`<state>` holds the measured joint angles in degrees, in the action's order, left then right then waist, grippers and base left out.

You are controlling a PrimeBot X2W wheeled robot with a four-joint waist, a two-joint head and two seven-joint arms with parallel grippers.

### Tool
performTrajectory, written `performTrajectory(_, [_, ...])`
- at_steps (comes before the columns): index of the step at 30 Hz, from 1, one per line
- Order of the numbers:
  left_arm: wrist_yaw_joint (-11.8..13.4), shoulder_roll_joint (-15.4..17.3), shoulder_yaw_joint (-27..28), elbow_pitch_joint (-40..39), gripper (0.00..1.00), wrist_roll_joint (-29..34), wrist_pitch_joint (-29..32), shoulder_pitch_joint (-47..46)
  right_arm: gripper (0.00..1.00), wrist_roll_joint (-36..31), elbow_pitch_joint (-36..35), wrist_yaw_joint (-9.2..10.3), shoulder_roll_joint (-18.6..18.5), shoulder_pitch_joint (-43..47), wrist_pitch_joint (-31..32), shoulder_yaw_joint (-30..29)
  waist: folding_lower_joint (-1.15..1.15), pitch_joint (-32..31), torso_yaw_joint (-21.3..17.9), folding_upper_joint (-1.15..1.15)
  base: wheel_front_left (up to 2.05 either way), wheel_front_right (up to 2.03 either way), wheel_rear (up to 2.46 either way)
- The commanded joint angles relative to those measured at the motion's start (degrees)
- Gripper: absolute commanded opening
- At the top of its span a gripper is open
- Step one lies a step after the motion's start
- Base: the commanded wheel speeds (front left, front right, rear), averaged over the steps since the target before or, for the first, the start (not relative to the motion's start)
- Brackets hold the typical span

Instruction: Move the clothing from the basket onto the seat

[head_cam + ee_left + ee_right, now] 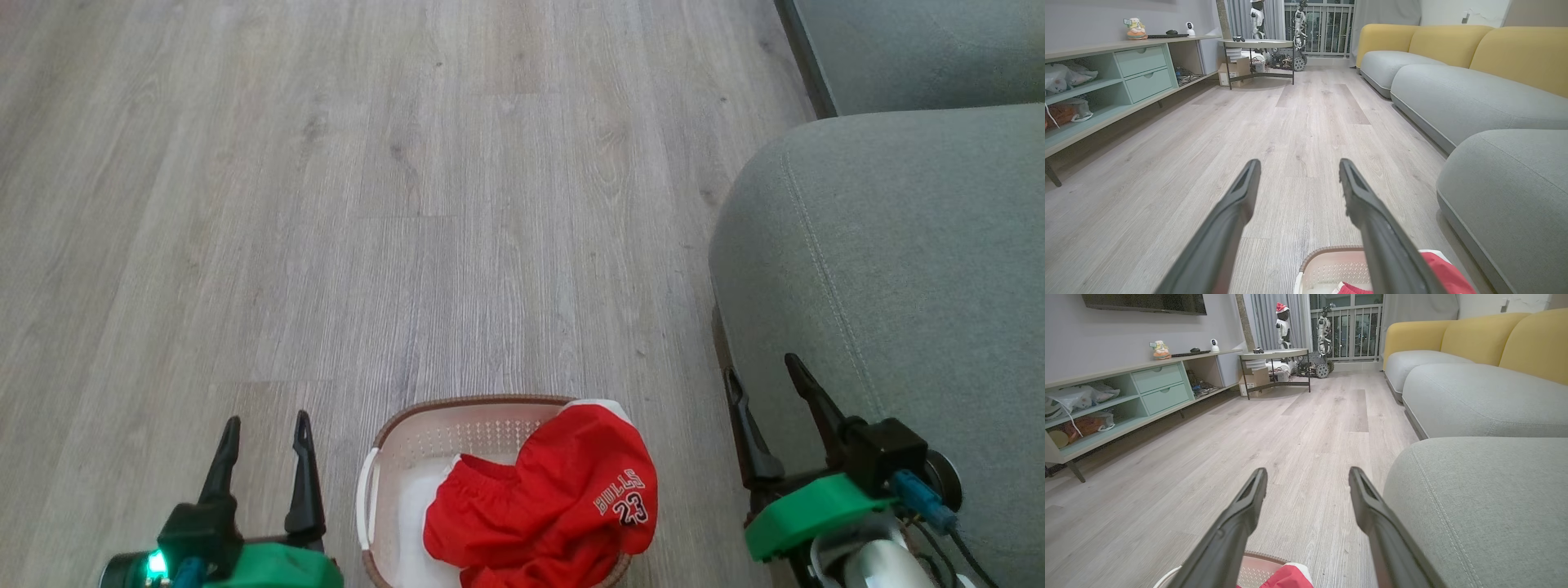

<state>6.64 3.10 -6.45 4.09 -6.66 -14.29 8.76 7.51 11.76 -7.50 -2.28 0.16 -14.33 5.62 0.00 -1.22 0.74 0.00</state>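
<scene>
Red clothing (547, 506) printed "BULLS 23" lies heaped in the white perforated basket (424, 445) with a brown braided rim, on the floor at the bottom middle of the head view. The grey-green seat (890, 269) rises to its right. My left gripper (267, 421) stands open left of the basket, nothing between its fingers. My right gripper (761, 363) is open at the seat's front edge, right of the basket. The left wrist view catches the basket (1331, 269), clothing (1441, 271) and seat (1511, 192); the right wrist view shows clothing (1290, 577) and seat (1486, 506).
Pale wood floor (408, 204) stretches ahead. A long grey sofa with yellow backs (1474, 90) runs along the right. A low mint-green shelf unit (1106, 85) lines the left wall. A small table (1257, 53) stands at the far end.
</scene>
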Motion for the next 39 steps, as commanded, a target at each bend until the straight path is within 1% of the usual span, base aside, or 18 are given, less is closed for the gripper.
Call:
performTrajectory(1, [0.4,-0.1,1.9,-1.5,1.00,0.5,-0.7,-1.5,1.00,-0.6,-1.4,0.01,-0.6,-3.2,-0.7,1.5,0.00,0.1,0.0,0.00,0.00,0.00,0.00])
performTrajectory(29, [-0.3,-0.2,1.8,0.2,1.00,0.0,-0.7,-2.5,1.00,-0.4,-1.2,0.01,-0.6,-3.7,-0.7,0.6,0.00,1.7,0.2,0.00,0.00,0.00,0.00])
performTrajectory(34, [-0.7,-0.2,0.9,0.7,1.00,0.5,-0.7,-3.8,1.00,-0.7,-2.0,0.01,-0.6,-4.6,-0.7,-0.4,0.00,4.3,0.3,0.00,0.00,0.00,0.00])
performTrajectory(39, [-2.2,-0.2,-1.2,4.0,1.00,1.8,-0.7,-7.7,1.00,-1.5,-3.3,0.01,-0.6,-6.6,-0.7,-2.3,0.00,9.2,0.2,0.00,0.00,0.00,0.00])
